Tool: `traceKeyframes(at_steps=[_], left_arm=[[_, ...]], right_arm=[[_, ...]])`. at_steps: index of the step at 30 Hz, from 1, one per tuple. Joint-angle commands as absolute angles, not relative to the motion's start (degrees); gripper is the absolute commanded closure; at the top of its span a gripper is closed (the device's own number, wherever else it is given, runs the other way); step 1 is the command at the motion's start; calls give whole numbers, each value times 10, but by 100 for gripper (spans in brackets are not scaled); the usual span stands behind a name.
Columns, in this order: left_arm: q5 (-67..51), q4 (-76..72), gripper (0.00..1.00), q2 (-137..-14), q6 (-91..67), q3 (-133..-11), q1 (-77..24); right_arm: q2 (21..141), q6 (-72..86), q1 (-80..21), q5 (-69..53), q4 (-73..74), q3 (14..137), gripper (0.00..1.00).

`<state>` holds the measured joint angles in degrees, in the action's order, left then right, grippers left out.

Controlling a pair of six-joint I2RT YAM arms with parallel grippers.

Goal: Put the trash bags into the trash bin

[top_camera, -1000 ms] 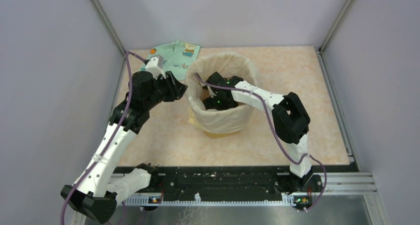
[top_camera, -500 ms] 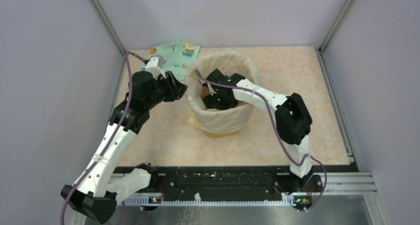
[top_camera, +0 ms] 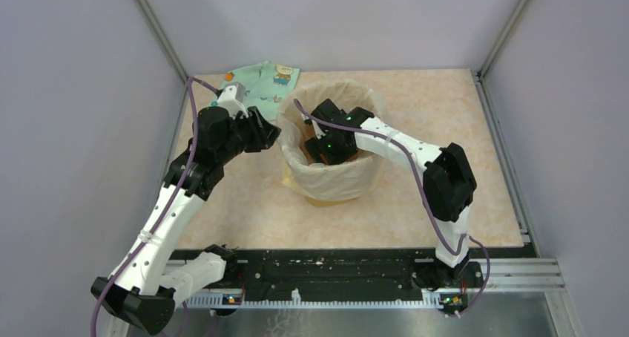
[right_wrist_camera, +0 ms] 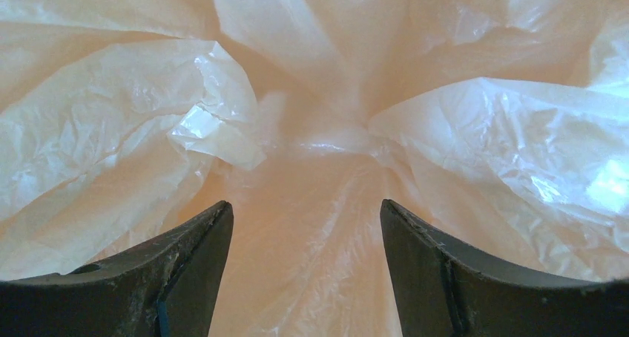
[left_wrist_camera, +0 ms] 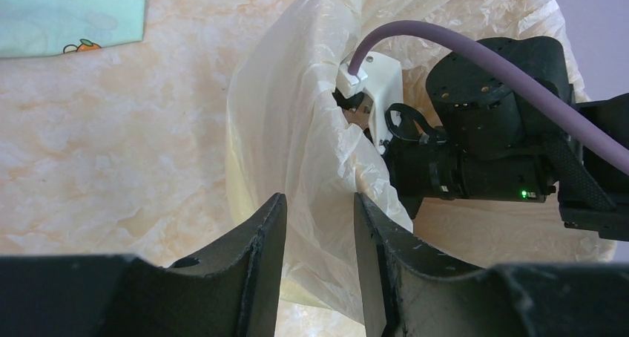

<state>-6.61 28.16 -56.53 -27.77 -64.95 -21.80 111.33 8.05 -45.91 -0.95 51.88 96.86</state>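
Note:
The trash bin (top_camera: 323, 197) stands mid-table. The cream translucent trash bag (top_camera: 348, 175) lines it and hangs over its rim, so only a strip of orange-yellow shows at the base. My right gripper (top_camera: 314, 151) reaches down inside the bin. In the right wrist view it (right_wrist_camera: 304, 205) is open and empty, with crinkled bag plastic (right_wrist_camera: 311, 151) all around. My left gripper (top_camera: 274, 137) is at the bin's left rim. In the left wrist view it (left_wrist_camera: 317, 197) is open, with the bag's overhanging edge (left_wrist_camera: 297, 129) in the gap.
A mint-green patterned cloth (top_camera: 265, 83) lies at the back left, also visible in the left wrist view (left_wrist_camera: 67, 14). Grey walls enclose the table on the left, back and right. The black rail (top_camera: 334, 266) runs along the near edge.
My right arm's elbow has swung to the right and its wrist has shifted slightly back inside the bin. The left arm has not moved.

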Motion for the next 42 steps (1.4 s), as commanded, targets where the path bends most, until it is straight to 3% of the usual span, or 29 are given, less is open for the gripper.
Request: traceKeyframes(at_steps=[1,18,31,38,42], left_arm=[[-71,256,55,-566,-279,-663,-220],[-67,256,54,-561,-279,-661,-220],[-75,249,51,-564,-286,-689,-220],[-75,247,50,-569,-287,-697,-220],[-71,248,49,-568,-286,-698,-220]], right_arm=[[1065,93,-463,9,523,990,28],[997,114,-471,27,566,1070,28],[919,154,-471,163,628,1159,25],[874,156,-464,221,640,1139,22],[850,152,-414,193,619,1087,22]])
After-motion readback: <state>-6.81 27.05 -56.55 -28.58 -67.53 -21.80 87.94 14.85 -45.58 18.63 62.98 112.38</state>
